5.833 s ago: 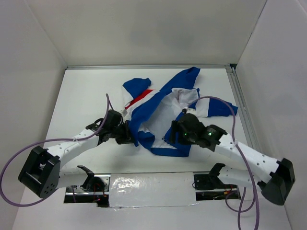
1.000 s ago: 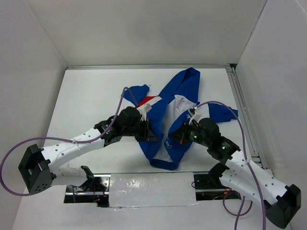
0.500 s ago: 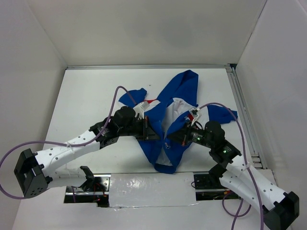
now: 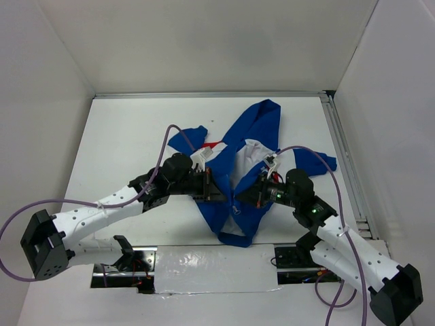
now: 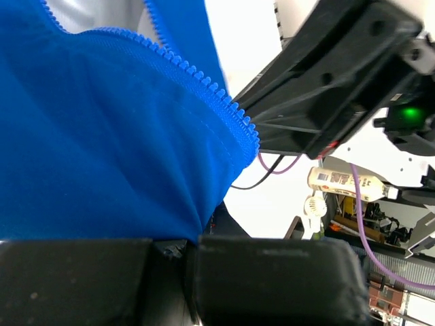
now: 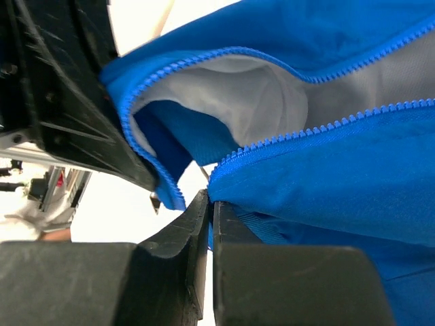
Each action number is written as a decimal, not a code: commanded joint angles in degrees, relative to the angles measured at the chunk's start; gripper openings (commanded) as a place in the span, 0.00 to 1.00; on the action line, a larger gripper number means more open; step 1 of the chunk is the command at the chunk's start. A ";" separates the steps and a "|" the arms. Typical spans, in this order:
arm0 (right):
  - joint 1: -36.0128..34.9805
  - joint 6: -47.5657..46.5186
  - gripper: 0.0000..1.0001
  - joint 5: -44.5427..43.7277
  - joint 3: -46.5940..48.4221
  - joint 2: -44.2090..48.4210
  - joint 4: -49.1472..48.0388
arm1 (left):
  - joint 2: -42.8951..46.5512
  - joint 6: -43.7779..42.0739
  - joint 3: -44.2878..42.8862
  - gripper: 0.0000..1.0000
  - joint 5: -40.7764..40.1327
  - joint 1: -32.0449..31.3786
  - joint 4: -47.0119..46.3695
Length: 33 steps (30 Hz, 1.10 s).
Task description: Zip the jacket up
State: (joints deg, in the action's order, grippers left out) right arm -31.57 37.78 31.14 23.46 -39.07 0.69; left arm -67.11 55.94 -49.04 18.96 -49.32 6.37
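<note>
Presently: jacket (image 4: pixel 253 132), unzipped, lies mid-bench (image 4: pixel 122 136), hem toward the arms. Both front edges are pinched: left claw (image 4: pixel 216 189) clenched on one zipper edge, right claw (image 4: pixel 243 197) on the other, held close together, likely to mate the zipper ends.

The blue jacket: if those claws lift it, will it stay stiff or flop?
Probably floppy: the jacket lies in loose folds and creases where the left gripper and right gripper pinch it. Likely light, being thin fabric.
</note>
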 commanded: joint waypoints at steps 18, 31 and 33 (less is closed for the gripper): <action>0.90 5.54 0.18 5.78 2.03 -0.57 -5.52 | -6.10 2.59 0.17 0.00 1.96 -0.95 -5.05; 1.86 3.61 0.01 0.07 -0.96 1.80 -0.24 | 1.36 2.33 1.58 0.00 -1.47 -0.95 -3.04; 1.95 4.93 0.00 -0.02 -1.93 2.07 -0.42 | 2.86 2.24 2.01 0.00 -2.61 -0.95 -2.51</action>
State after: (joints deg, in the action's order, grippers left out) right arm -30.09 41.71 32.10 22.59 -38.00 1.19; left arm -67.68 58.63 -47.29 18.13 -49.98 5.08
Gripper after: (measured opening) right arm 0.073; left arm 0.049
